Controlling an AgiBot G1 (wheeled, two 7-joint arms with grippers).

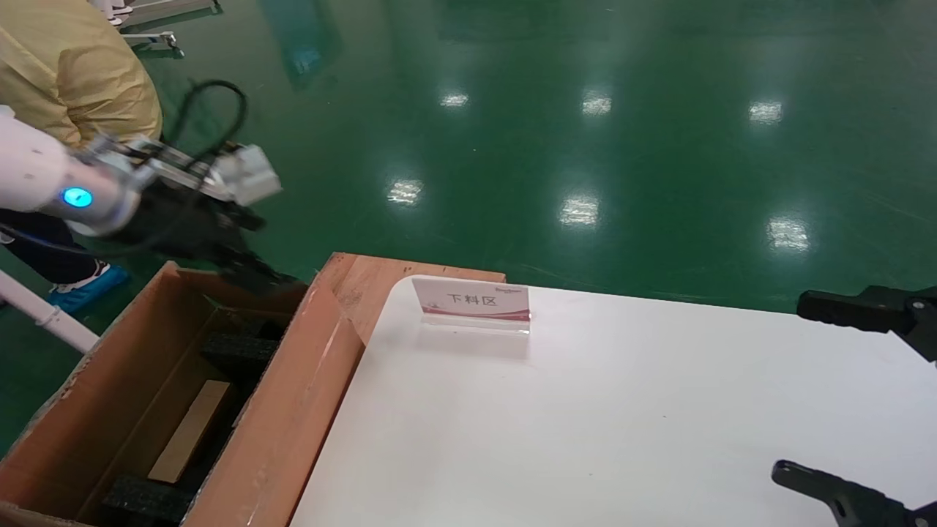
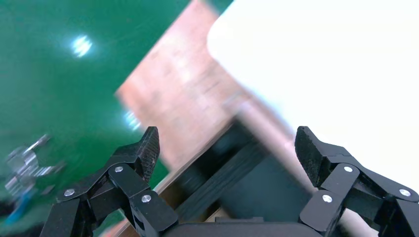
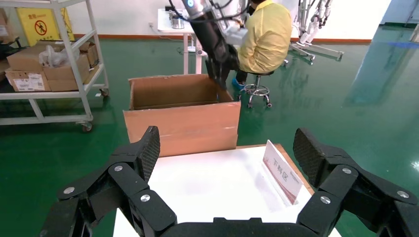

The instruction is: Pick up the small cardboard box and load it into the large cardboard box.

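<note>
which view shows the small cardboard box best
The head view: the small cardboard box lies down inside the large cardboard box, among black foam pieces. The right wrist view shows only the large box's outer walls, not its contents. The left wrist view is too blurred to pick it out.

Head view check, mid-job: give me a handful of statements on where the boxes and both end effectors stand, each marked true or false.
1. The small cardboard box lies inside the large cardboard box. True.
2. The left end effector grips the small box. False: its fingers are spread open and hold nothing; it hangs over the large box's far rim.
3. The right end effector is open, above the white table. True.
4. A small box lies on the table. False: only a sign stand stands there.
5. Black foam pieces sit inside the large box. True.
</note>
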